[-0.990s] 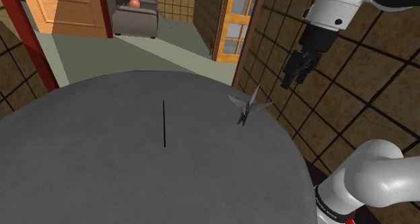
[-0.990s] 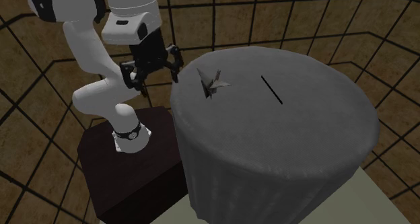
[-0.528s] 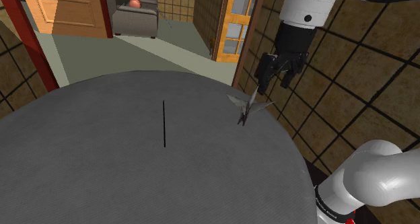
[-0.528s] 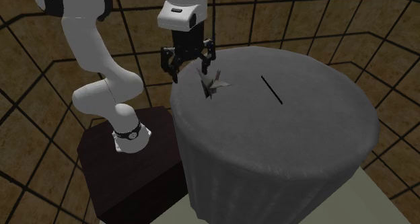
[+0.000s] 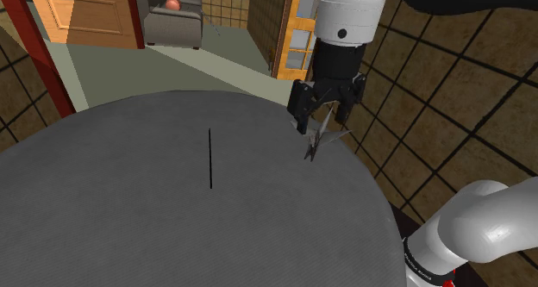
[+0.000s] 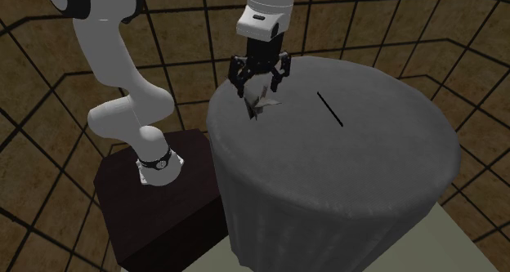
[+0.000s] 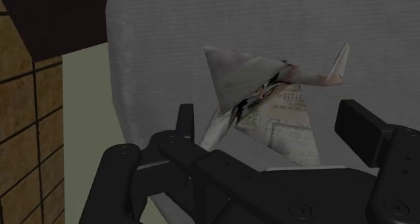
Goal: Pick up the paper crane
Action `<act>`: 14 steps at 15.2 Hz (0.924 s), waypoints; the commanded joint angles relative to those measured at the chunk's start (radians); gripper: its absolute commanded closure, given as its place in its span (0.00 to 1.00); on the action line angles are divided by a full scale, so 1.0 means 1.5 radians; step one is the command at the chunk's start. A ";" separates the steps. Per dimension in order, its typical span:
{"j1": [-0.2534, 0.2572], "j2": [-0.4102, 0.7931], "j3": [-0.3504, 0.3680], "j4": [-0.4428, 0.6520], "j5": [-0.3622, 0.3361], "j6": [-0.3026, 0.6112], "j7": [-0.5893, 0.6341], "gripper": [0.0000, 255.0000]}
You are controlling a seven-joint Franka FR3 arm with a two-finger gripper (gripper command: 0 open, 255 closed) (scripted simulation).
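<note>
Gripper (image 7: 269,118) spread, flanking paper crane (image 7: 269,101) on grey table (image 5: 172,208) — printed text on crane unreadable.

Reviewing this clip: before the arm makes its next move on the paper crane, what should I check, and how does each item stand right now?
1. The gripper is open: ok; its fingers stand apart.
2. The paper crane sits between them: ok, not clasped.
3. Low enough to close: cannot tell; the fingertips look level with the crane's raised tip only.
4. The crane rests on the table: ok, though close to its edge.
5. Nothing in the way: ok; the black line lies well apart.
</note>
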 commanded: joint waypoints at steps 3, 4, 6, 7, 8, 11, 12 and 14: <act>0.003 -0.008 0.004 -0.042 0.005 0.034 -0.001 0.00; 0.004 -0.011 0.005 -0.058 0.007 0.048 -0.002 0.00; 0.004 -0.011 0.005 -0.058 0.007 0.048 -0.002 0.00; 0.004 -0.012 0.004 -0.059 0.007 0.047 -0.003 1.00; 0.004 -0.012 0.004 -0.059 0.007 0.047 -0.003 1.00; 0.004 -0.013 0.004 -0.060 0.007 0.048 -0.003 1.00; 0.004 -0.012 0.004 -0.059 0.007 0.048 -0.003 1.00; 0.005 -0.013 0.004 -0.060 0.008 0.048 -0.003 1.00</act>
